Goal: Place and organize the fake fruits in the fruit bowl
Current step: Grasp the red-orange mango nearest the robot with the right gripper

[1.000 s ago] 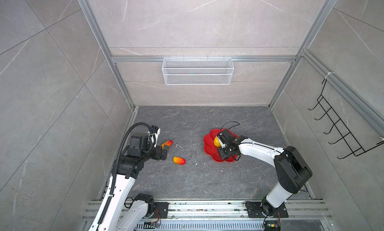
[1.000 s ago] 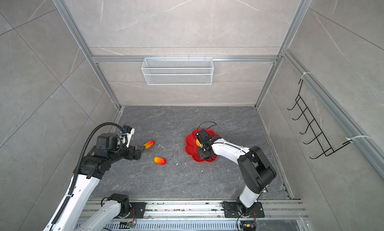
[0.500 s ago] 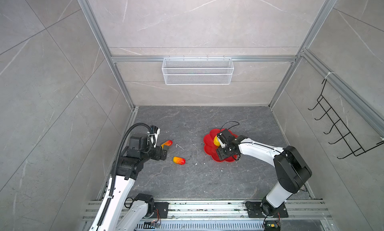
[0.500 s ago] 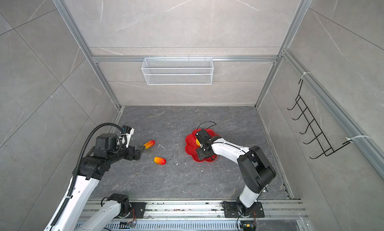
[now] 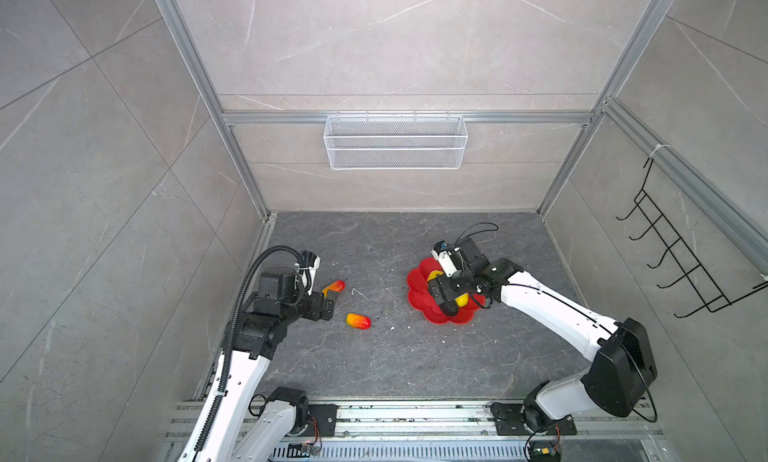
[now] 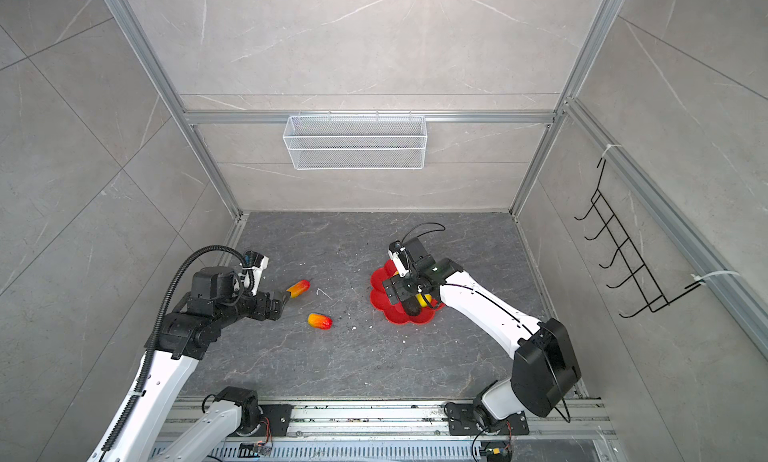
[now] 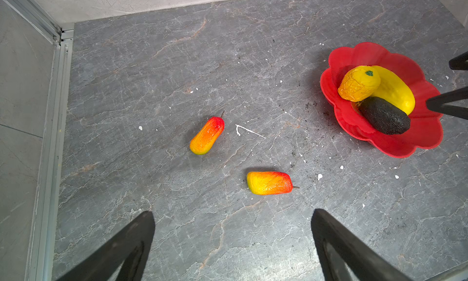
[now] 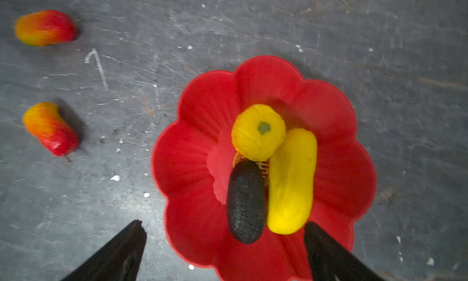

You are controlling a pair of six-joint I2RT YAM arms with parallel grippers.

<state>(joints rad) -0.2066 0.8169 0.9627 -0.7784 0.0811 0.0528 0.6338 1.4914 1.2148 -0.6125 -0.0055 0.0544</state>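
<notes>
The red flower-shaped fruit bowl [image 5: 419,291] [image 6: 380,291] [image 8: 197,166] sits on the grey floor, right of centre. Three fake fruits lie in it, touching: a round yellow one [image 8: 258,131] [image 7: 359,83], a long yellow one [image 8: 291,181] and a dark oval [image 8: 245,201] [image 7: 385,115]. My right gripper [image 8: 224,224] [image 5: 445,299] hovers open over the bowl, its jaws either side of the near ends of the dark and long yellow fruits, holding nothing. Two red-orange oblong fruits [image 7: 207,135] [image 7: 269,183] [image 5: 333,287] [image 5: 358,321] lie on the floor to the left. My left gripper [image 7: 233,212] [image 5: 330,304] is open and empty beside them.
A white wire-mesh basket [image 5: 395,141] hangs on the back wall. On the right wall is a black hook rack [image 5: 681,264]. An aluminium frame rail [image 7: 50,115] runs along the floor's left edge. White crumbs and a scratch mark [image 7: 249,131] dot the floor.
My right gripper's jaws have spread wide over the bowl, and the dark oval fruit lies free between them. Only my right arm has clearly moved; my left arm has barely shifted; the two floor fruits have not moved.
</notes>
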